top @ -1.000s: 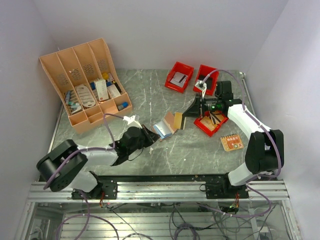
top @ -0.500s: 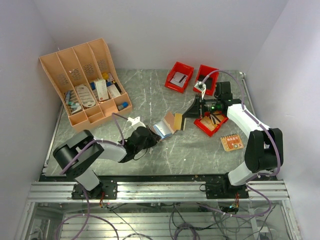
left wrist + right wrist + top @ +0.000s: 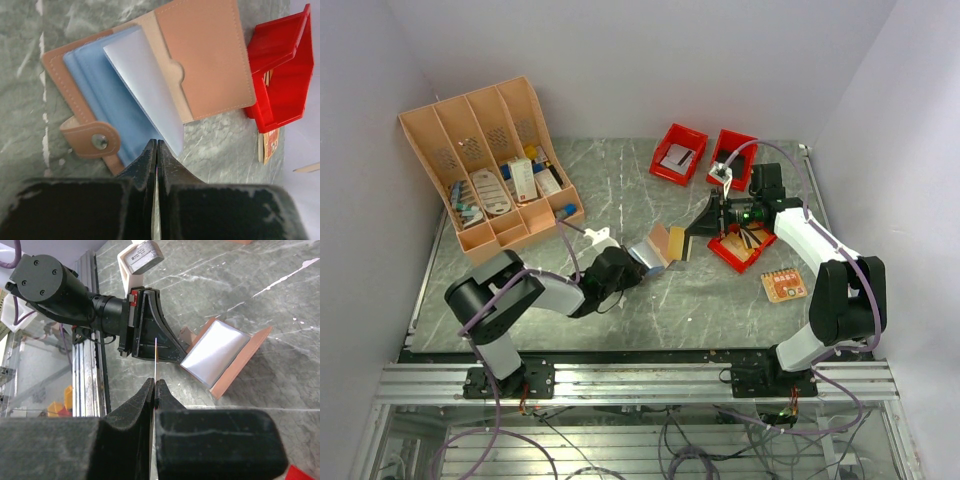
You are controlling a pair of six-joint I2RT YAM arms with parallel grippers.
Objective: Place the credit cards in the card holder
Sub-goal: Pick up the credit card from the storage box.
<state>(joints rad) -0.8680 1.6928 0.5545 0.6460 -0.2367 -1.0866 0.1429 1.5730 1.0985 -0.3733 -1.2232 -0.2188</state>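
The card holder [image 3: 200, 55] lies open on the marble table, tan with blue plastic sleeves [image 3: 145, 85] and a snap tab [image 3: 99, 142]. It also shows in the top view [image 3: 661, 243] and the right wrist view [image 3: 226, 356]. My left gripper [image 3: 156, 146] is shut, its tips touching the near edge of the blue sleeves; in the top view it [image 3: 625, 267] sits at the holder's left side. My right gripper [image 3: 155, 384] is shut on a thin card [image 3: 156, 357] seen edge-on, held just right of the holder [image 3: 706, 219].
A red bin [image 3: 741, 249] with cards stands under the right arm; two more red bins [image 3: 678, 152] [image 3: 732, 158] stand at the back. An orange spiral notebook lies at the right. The large orange slotted organiser rack [image 3: 485, 170] stands at the back left.
My left arm has swung right and forward, bringing its shut gripper up to the open holder's left edge. The right gripper with the card has hardly moved.
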